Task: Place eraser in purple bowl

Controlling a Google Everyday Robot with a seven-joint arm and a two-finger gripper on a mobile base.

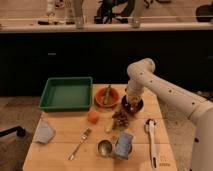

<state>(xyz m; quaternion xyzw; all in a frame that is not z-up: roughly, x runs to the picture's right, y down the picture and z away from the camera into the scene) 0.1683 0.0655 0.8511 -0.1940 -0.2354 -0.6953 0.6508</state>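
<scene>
"Any room to reach in on that table (56,153)?"

"Near left, yes: bare wood between the bag (44,133) and the fork (80,143)."

"And far right?"

"Tight. The gripper (133,101) hangs over the purple bowl (140,106), with the orange bowl (107,98) just left of it and a brown clump (120,119) just nearer. The tray (65,93) fills the far left."

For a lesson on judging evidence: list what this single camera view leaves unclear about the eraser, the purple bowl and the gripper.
- The eraser: not made out in the camera view; the gripper, low over the purple bowl, may be hiding it.
- Inside of the purple bowl: mostly covered by the gripper.
- The green item in the orange bowl: too small to identify.
- The arm: cut off at the right edge.
</scene>
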